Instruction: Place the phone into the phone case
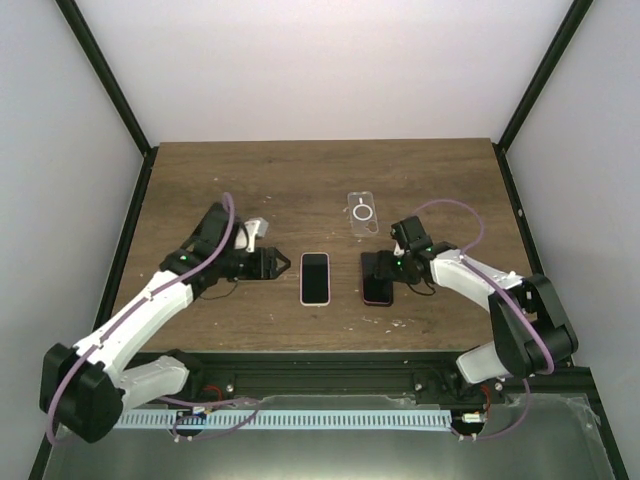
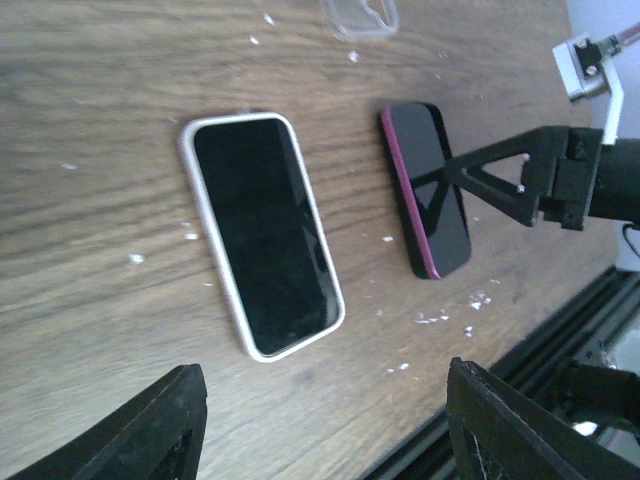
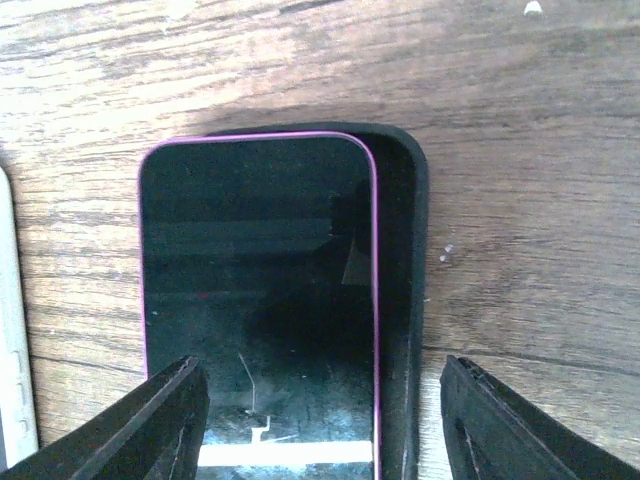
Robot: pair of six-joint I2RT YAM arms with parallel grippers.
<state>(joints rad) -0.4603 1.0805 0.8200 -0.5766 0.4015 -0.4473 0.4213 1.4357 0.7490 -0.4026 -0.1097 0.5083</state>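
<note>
A phone with a pink rim lies screen up on a black phone case. It sits shifted to the left, so the case's right wall is bare. In the top view the pair lies right of centre. My right gripper is open and hovers over the phone's middle, one finger on each side. It also shows in the top view. My left gripper is open and empty, just left of a white-rimmed phone. That phone lies flat in the left wrist view, beyond the left gripper.
A clear case with a ring mark lies behind the phones. Small white flecks dot the wooden table. A black rail runs along the table's near edge. Black frame posts stand at both sides.
</note>
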